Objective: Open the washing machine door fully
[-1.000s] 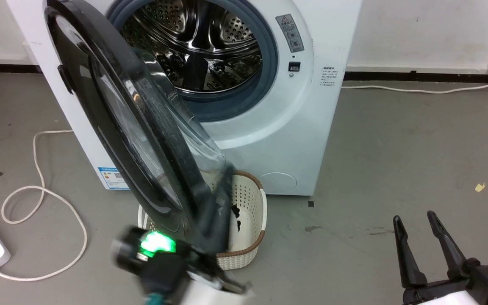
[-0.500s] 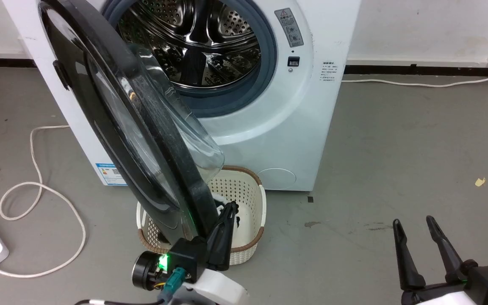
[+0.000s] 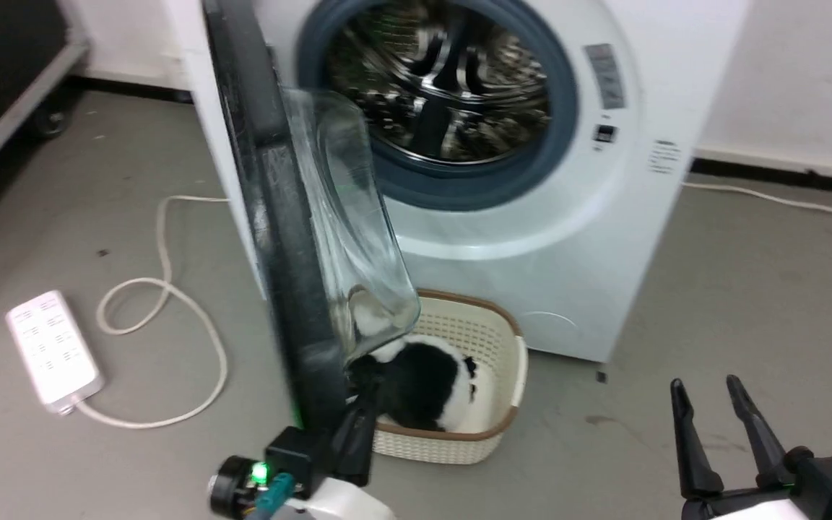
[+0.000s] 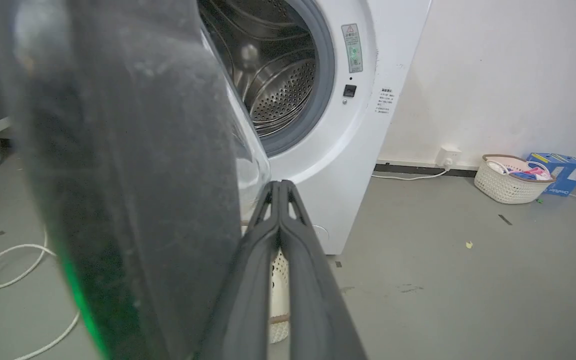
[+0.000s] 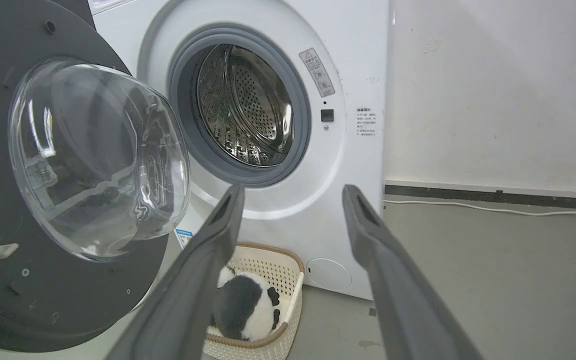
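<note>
Before white machine (image 3: 625,274), washing machine door (image 3: 279,217) stands roughly square to front, swung wider than half-second ago; head camera turned too. Left gripper (image 4: 279,187), fingers pressed together, against inner rim. Right gripper (image 3: 705,386) spread, idle. More swing likely needed.

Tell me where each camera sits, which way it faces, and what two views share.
Head view: high, looking down at the washing machine door edge-on; left gripper and right gripper at bottom.
Left wrist view: low beside the door's rim, facing the drum; own shut fingers.
Right wrist view: low, facing the door's inner side; own open fingers.
Head and right wrist share the basket with panda plush.
</note>
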You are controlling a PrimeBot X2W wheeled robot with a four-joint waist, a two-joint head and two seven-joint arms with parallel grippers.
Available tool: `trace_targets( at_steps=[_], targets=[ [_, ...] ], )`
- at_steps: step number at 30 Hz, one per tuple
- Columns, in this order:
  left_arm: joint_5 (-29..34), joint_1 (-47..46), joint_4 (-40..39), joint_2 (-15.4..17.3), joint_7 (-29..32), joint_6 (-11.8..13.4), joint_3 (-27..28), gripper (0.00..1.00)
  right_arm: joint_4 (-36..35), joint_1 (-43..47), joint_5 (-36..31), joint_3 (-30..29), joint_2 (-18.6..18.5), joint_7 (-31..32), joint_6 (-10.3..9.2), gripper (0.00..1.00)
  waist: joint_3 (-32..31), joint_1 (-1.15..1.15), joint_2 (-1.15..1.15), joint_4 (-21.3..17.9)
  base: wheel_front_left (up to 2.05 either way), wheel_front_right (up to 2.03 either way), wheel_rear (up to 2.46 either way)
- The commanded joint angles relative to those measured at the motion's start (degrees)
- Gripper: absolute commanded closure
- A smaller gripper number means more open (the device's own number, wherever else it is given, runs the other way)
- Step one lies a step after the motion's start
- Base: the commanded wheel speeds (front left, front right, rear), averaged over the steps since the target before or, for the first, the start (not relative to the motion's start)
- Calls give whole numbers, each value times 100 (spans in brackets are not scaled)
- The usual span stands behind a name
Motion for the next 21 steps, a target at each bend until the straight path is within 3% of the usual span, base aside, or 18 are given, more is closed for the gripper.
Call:
trace_targets(
  at_steps=[1, 11, 21],
  targets=[
    [-36, 46, 26, 129, -22, 88, 162, 100, 13, 25, 13, 25, 21, -26, 5, 0, -50, 0, 0, 247, 0, 0, 0],
    [-300, 104, -211, 683, 37, 395, 928, 100, 11, 46, -30, 76, 21, -26, 5, 0, 128, 0, 0, 867, 0, 0, 0],
    [-733, -417, -101, 1415, 272, 482, 1873, 100, -76, -238, -426, 180, 21, -26, 5, 0, 903, 0, 0, 1079, 0, 0, 0]
  ],
)
